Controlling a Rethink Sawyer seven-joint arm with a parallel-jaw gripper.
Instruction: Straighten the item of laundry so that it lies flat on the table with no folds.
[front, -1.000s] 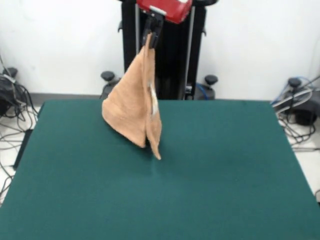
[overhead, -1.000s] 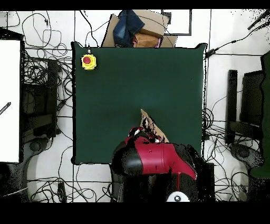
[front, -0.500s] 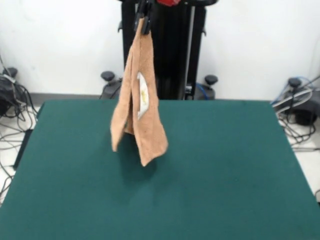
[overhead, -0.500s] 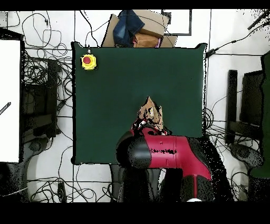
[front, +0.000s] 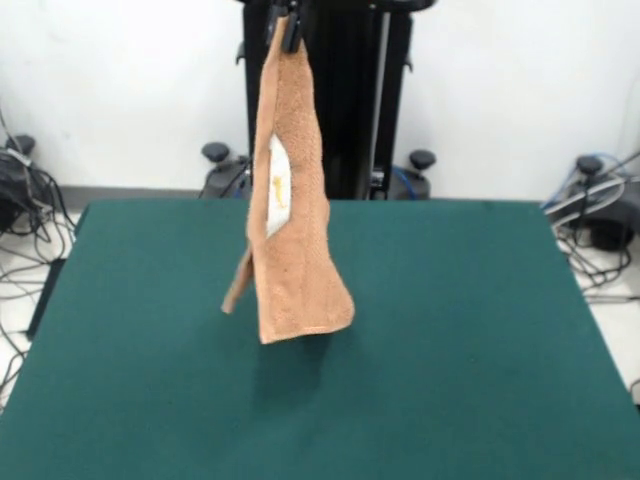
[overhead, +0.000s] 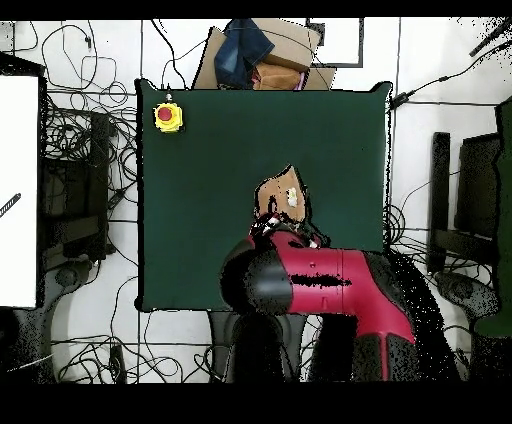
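End effector (front: 287, 28) cut off by front view's top edge, arm (overhead: 320, 285) covering towel's (front: 292, 220) pinched corner from overhead, counter's (front: 450, 330) near edge outside front view, label's (front: 275, 188) print unreadable

Even, bright indoor light fills both views, with no glare. The hanging peach-orange terry-cloth towel (front: 290, 210) casts a faint, soft-edged shadow on the dark green felt-topped table (front: 460, 340) just below it. The front view is slightly soft throughout.

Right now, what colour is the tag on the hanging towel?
White, with a small yellowish mark; the tag shows best in the front view.
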